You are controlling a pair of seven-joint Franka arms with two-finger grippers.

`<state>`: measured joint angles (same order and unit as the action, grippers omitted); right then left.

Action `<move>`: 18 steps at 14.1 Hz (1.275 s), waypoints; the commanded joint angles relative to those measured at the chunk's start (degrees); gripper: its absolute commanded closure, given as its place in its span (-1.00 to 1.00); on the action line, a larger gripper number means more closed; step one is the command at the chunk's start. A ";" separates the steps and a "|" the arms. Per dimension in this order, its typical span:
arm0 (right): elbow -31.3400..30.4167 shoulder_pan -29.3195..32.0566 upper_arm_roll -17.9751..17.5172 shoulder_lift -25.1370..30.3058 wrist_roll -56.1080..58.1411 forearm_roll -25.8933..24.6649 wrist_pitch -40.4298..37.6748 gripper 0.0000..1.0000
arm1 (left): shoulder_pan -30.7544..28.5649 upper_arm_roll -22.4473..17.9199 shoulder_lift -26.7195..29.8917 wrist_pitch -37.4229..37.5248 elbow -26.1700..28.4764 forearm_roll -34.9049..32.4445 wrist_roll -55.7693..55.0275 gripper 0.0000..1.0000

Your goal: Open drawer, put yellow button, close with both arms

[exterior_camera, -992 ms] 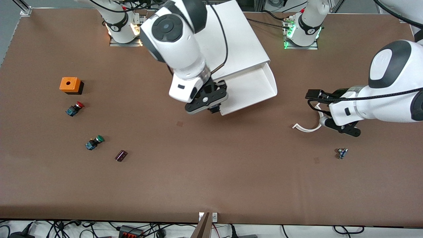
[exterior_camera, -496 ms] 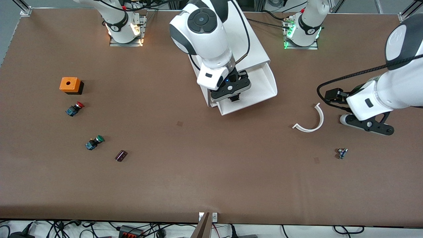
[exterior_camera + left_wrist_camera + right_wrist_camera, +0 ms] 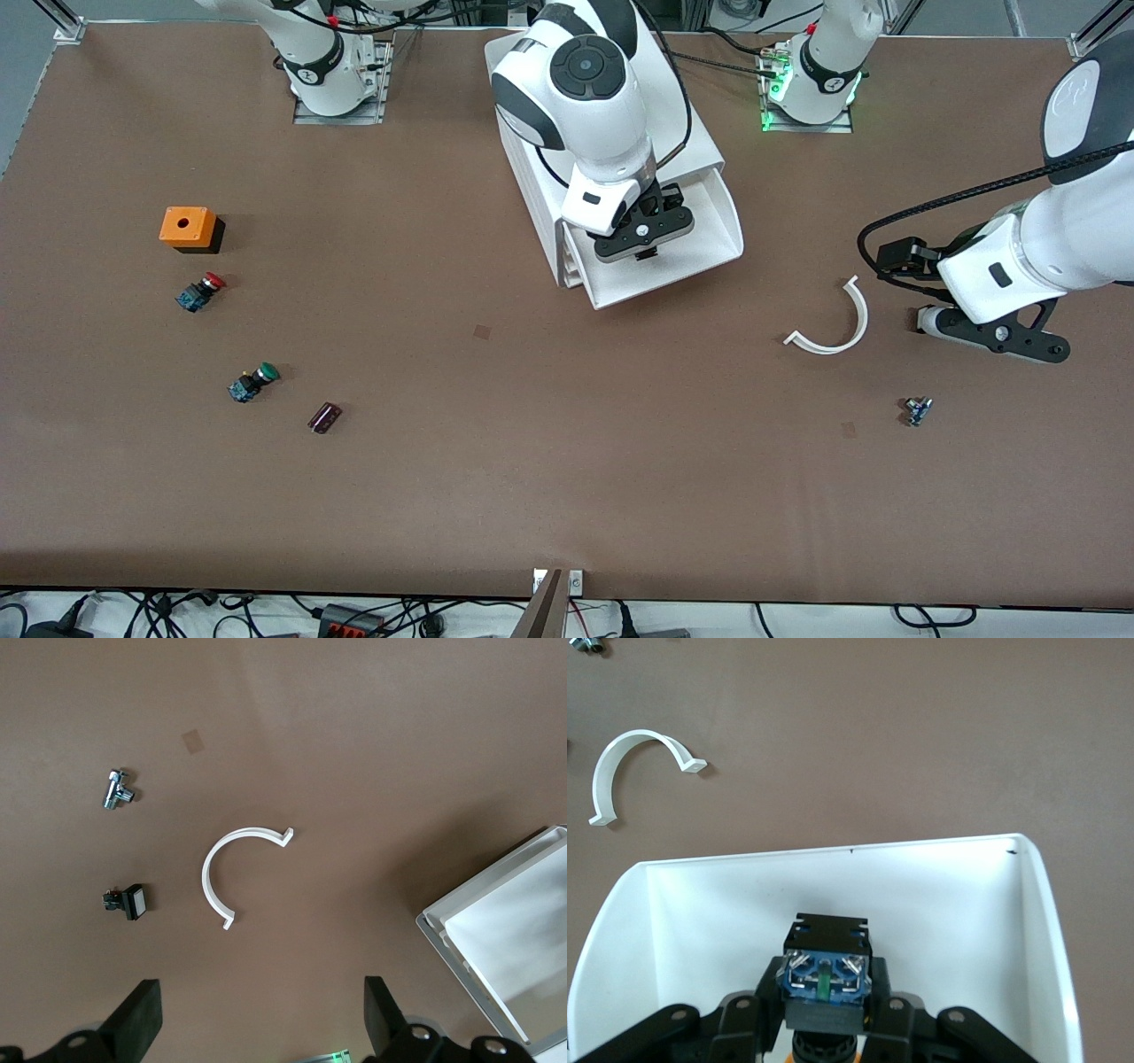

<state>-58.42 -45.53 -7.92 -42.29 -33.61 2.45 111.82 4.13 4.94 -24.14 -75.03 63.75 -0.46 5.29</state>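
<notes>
The drawer (image 3: 732, 232) is the top tray of the white cabinet (image 3: 687, 133) and stands pulled out; its bare white inside (image 3: 726, 921) fills the lower half of the right wrist view. My right gripper (image 3: 642, 245) hangs over the tray, shut on the yellow button (image 3: 824, 974). The button's black and blue body faces the wrist camera, and a sliver of orange cap shows between the fingers. In the front view the hand hides all but the button's black end. My left gripper (image 3: 992, 337) is open and holds nothing (image 3: 261, 1014). It hovers over bare table at the left arm's end, beside a white curved strip (image 3: 833, 326).
An orange box (image 3: 189, 228), a red-capped button (image 3: 202, 291), a green-capped button (image 3: 253, 381) and a dark cylinder (image 3: 324, 416) lie toward the right arm's end. A small metal fitting (image 3: 918, 410) and a small black part (image 3: 127, 901) lie near the left gripper.
My right gripper carried the button from beside the drawer's front corner to over the tray. The left arm drew back from the curved strip toward its end of the table.
</notes>
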 commanded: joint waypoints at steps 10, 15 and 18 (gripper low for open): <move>1.46 -3.07 0.89 -3.06 -2.16 -2.37 -1.25 0.28 | 0.62 -0.02 -0.47 0.94 -1.00 -1.65 -0.55 -1.00; 3.31 -1.93 2.12 -1.83 -2.07 -2.10 -1.95 -1.00 | 0.62 -0.01 -0.47 0.94 -1.00 -1.65 -0.55 -1.00; 8.74 1.57 2.12 -1.21 -1.90 -1.93 -9.13 -1.00 | 0.62 -0.01 -0.47 0.94 -1.00 -1.65 -1.07 -1.00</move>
<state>-53.69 -46.30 -5.53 -44.03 -34.59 0.84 107.98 4.29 4.95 -24.32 -75.02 63.75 -0.46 5.07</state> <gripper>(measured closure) 0.000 0.000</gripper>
